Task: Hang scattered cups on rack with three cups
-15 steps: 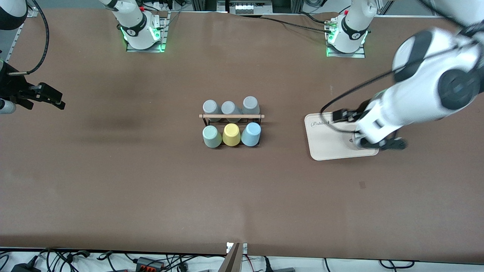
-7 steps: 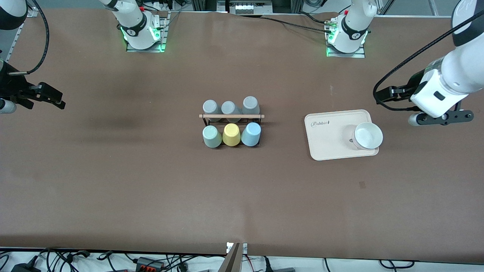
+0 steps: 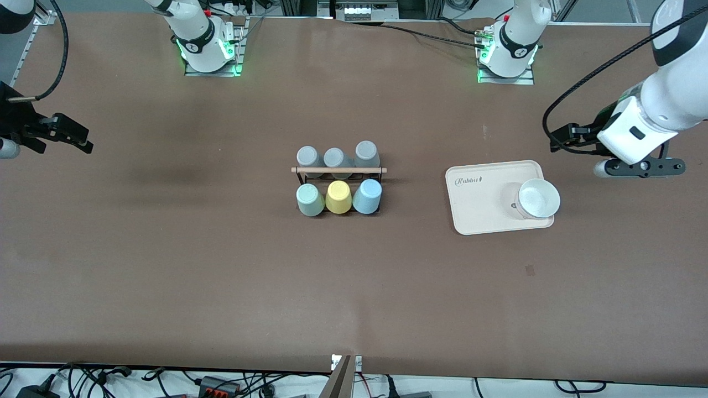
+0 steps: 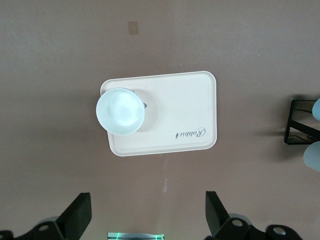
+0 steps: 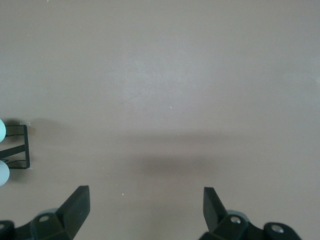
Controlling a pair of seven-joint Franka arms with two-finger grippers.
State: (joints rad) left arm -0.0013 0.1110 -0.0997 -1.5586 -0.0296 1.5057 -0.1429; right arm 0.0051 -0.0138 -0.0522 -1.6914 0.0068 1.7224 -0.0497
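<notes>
Since the earlier frames the left arm has pulled away from the beige tray (image 3: 481, 202) and up toward its own end of the table; it covered the tray a second ago, and now the white cup (image 3: 538, 198) standing upright on the tray is in plain sight. The right arm has shifted only slightly at its end of the table.

Now the left gripper (image 3: 639, 167) hangs over bare table beside the tray, toward the left arm's end, holding nothing. In the left wrist view its two fingers (image 4: 75, 217) stand wide apart, with the tray and the white cup seen below between them. The right gripper (image 3: 69, 135) hangs over bare table at the right arm's end, well apart from the rack (image 3: 338, 171). Its fingers (image 5: 75, 205) are also spread apart and hold nothing.

The rack stands in the middle of the table with the wooden rod (image 3: 338, 170) across its top. On the side nearer to the front camera three cups sit upside down on it: the mint green cup (image 3: 310, 199) toward the right arm's end, the yellow cup (image 3: 338, 197) in the middle, the light blue cup (image 3: 368, 195) toward the left arm's end. Three grey cups (image 3: 335, 157) sit in the row farther from the camera
</notes>
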